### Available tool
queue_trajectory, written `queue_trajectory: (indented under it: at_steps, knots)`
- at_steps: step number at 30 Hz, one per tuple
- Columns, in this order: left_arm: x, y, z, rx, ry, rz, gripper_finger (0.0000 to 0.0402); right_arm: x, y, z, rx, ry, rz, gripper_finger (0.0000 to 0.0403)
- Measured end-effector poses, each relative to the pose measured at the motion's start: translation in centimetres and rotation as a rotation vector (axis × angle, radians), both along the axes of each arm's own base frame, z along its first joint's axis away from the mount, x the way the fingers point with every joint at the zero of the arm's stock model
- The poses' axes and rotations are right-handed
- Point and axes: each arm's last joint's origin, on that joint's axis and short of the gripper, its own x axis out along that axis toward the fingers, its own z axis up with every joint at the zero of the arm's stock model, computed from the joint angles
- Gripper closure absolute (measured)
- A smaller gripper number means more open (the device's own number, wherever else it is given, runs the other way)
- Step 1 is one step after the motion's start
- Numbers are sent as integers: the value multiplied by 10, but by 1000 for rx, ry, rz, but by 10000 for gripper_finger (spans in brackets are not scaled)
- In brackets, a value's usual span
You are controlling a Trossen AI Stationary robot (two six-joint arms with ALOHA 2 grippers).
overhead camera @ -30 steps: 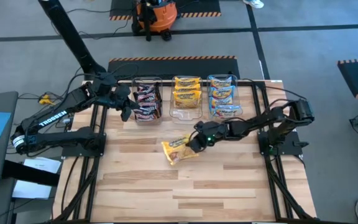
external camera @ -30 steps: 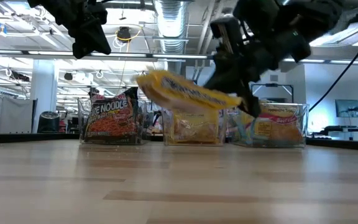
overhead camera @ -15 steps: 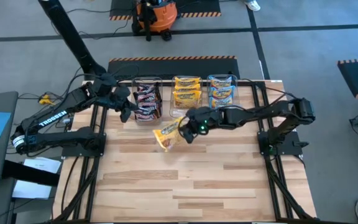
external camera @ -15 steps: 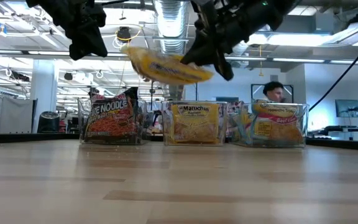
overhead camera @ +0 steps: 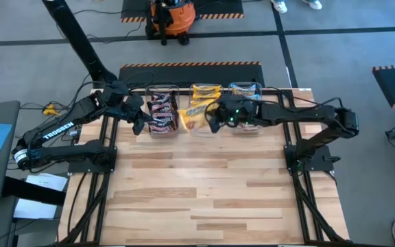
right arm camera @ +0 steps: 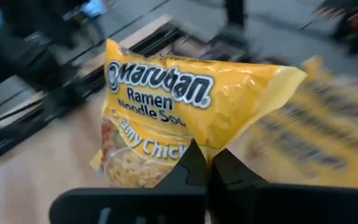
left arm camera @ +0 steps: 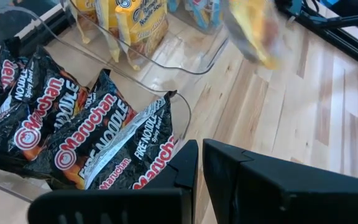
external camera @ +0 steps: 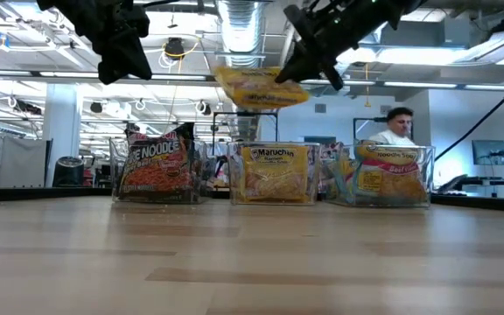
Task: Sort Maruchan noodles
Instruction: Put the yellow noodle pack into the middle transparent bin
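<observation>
A yellow Maruchan noodle packet (right arm camera: pixel 166 106) hangs in the air over the near end of the middle clear tub (overhead camera: pixel 206 104), with my right gripper (overhead camera: pixel 212 118) shut on it. That tub holds more yellow packets (external camera: pixel 273 175). The left tub (external camera: pixel 156 171) holds dark maroon-black packets (left arm camera: pixel 73 127); the right tub (external camera: pixel 383 175) holds light blue and pink ones. My left gripper (left arm camera: pixel 199 155) stays shut and holds nothing, above the table just left of the left tub's near end. My right gripper pinches one edge of the yellow packet (right arm camera: pixel 201 148) between its two fingers, close to a corner. The fingers come from the table's right side, slanting a little downward. The packet (external camera: pixel 259 87) sticks out from the fingertips toward the table's left, nearly level, well above the tubs.
The three tubs stand in a row at the table's far edge. The wooden tabletop (overhead camera: pixel 211 192) spreads nearer than them. Beyond the table a person (external camera: pixel 398 122) shows in the low view. An orange machine (overhead camera: pixel 171 14) stands on the floor behind.
My right gripper has risen and swung toward the table's far edge, from over the table's middle to over the middle tub. It has rolled its wrist. The yellow packet has gone along, lifted higher and turned from slanting to nearly level.
</observation>
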Motion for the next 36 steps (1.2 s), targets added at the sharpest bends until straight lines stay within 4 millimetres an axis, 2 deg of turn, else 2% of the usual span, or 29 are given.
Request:
queue_trajectory:
  at_steps: [3, 9, 13, 25, 36]
  knots:
    - [0, 0, 0, 0, 0, 0, 391, -5, -10, 4, -70, 10, -71, 396]
    - [0, 0, 0, 0, 0, 0, 391, -8, -22, 1, -174, 73, -198, 395]
    - [0, 0, 0, 0, 1, 0, 391, -2, -22, -12, -201, 138, -247, 395]
    - [0, 1, 0, 32, 15, 5, 391, 22, -7, -63, -236, 293, -313, 395]
    - [0, 1, 0, 31, 15, 5, 391, 31, -8, -91, -164, 315, -394, 394]
